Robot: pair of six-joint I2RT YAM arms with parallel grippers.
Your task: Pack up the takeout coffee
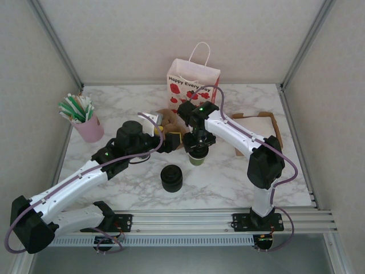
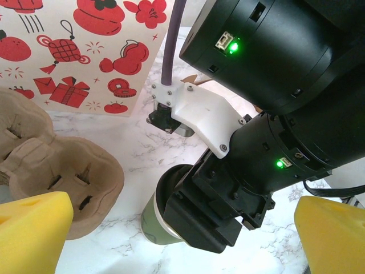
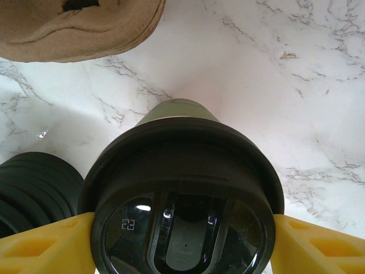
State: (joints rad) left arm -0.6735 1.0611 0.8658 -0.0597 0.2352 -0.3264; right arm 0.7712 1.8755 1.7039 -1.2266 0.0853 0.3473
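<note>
I'm looking at the takeout coffee (image 3: 181,171): small cup, greenish body, round black lid, sitting upright near the middle of the table (image 1: 228,177). The pink cup (image 1: 90,130) by the left edge is holding straws (image 1: 77,107), and a printed paper bag (image 1: 193,83) is standing at the far edge. My right gripper (image 1: 198,144) is clamping the lid from above, yellow fingers (image 3: 40,245) pressing on both sides. The left gripper (image 1: 174,138) is hanging just beside the coffee with its jaws wide apart.

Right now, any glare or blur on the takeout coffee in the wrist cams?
Right wrist: takeout coffee sharp, small glints on its glossy lid, no washout. Left wrist: near left fingers soft, it's mostly blocked by the right arm. Top external: even light, soft shadows.
</note>
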